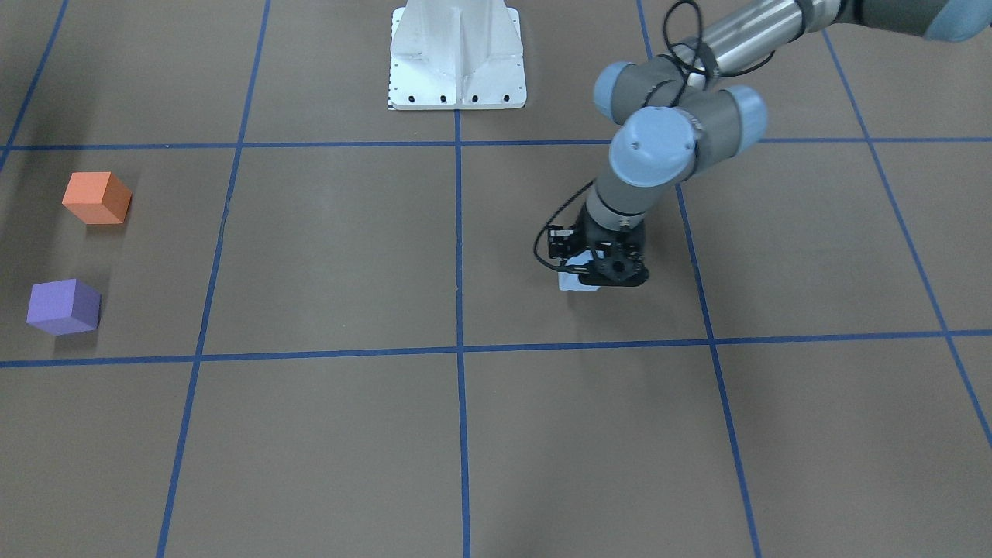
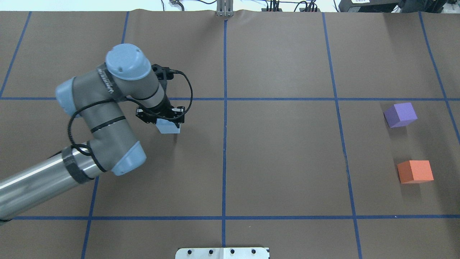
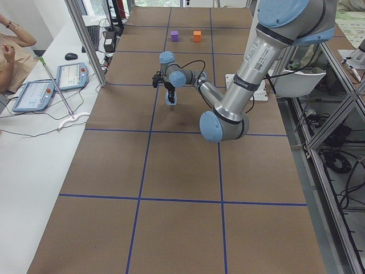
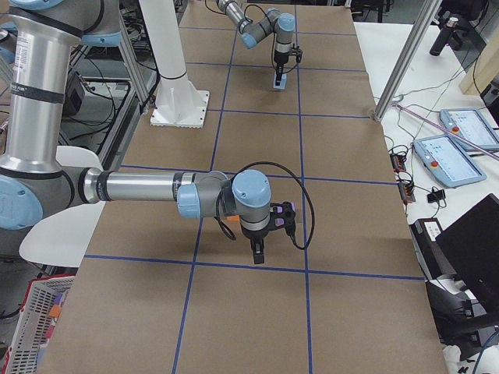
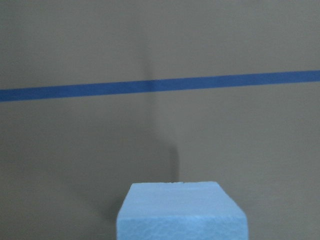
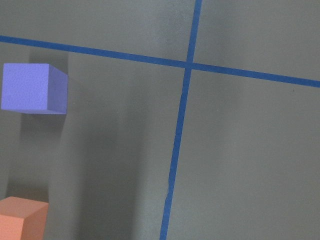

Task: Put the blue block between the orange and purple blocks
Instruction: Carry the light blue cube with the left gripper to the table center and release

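The light blue block (image 2: 169, 127) is between the fingers of my left gripper (image 2: 166, 122), left of the table's middle. The gripper is shut on it, at or just above the table. It also shows in the front view (image 1: 577, 280) and fills the bottom of the left wrist view (image 5: 181, 212). The purple block (image 2: 400, 115) and the orange block (image 2: 415, 171) stand apart at the far right. The right wrist view shows both, purple (image 6: 32, 87) and orange (image 6: 20, 220). My right gripper (image 4: 259, 254) shows only in the exterior right view, so I cannot tell whether it is open or shut.
Blue tape lines (image 2: 225, 108) grid the brown table. The white robot base plate (image 1: 457, 54) is at the table's edge. Operator tablets (image 3: 40, 91) lie on the side bench. A gap of bare table (image 2: 408, 144) separates the purple and orange blocks.
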`<action>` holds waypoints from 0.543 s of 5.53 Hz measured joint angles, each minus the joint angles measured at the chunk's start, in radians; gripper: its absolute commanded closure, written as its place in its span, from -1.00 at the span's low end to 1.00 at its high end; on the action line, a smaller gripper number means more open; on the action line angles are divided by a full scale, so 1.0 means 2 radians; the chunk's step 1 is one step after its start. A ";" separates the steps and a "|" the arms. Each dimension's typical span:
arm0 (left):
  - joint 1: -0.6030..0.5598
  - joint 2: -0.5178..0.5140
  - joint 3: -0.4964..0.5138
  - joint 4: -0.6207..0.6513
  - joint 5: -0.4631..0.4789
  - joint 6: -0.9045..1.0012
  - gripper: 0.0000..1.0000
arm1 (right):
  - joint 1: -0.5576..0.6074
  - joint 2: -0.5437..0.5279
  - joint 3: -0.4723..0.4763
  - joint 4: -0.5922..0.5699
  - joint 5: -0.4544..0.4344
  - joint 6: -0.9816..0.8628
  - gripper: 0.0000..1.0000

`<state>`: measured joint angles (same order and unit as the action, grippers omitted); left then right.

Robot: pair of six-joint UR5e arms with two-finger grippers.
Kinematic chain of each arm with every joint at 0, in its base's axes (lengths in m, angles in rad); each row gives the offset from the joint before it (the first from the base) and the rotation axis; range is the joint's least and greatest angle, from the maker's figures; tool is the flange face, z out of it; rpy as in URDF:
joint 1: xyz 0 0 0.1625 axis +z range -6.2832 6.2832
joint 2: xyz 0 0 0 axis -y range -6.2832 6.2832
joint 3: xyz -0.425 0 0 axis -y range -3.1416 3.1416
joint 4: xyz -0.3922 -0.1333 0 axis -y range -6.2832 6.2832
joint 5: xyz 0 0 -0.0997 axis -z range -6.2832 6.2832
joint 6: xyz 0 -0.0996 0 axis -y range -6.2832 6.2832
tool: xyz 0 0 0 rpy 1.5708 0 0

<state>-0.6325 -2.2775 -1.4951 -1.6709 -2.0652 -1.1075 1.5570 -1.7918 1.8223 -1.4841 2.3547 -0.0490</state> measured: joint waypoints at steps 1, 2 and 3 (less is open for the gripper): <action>0.023 -0.059 0.045 0.006 0.013 -0.034 0.82 | 0.000 0.000 0.000 0.000 0.000 0.000 -1.00; 0.037 -0.096 0.076 0.007 0.021 -0.055 0.52 | 0.000 0.000 0.000 0.000 0.000 -0.001 -1.00; 0.049 -0.113 0.091 0.008 0.036 -0.063 -0.98 | 0.000 0.000 0.001 0.001 0.000 -0.003 -1.00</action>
<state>-0.5339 -2.5038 -1.3127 -1.6558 -1.9941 -1.2345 1.5570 -1.7912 1.8241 -1.4824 2.3542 -0.0555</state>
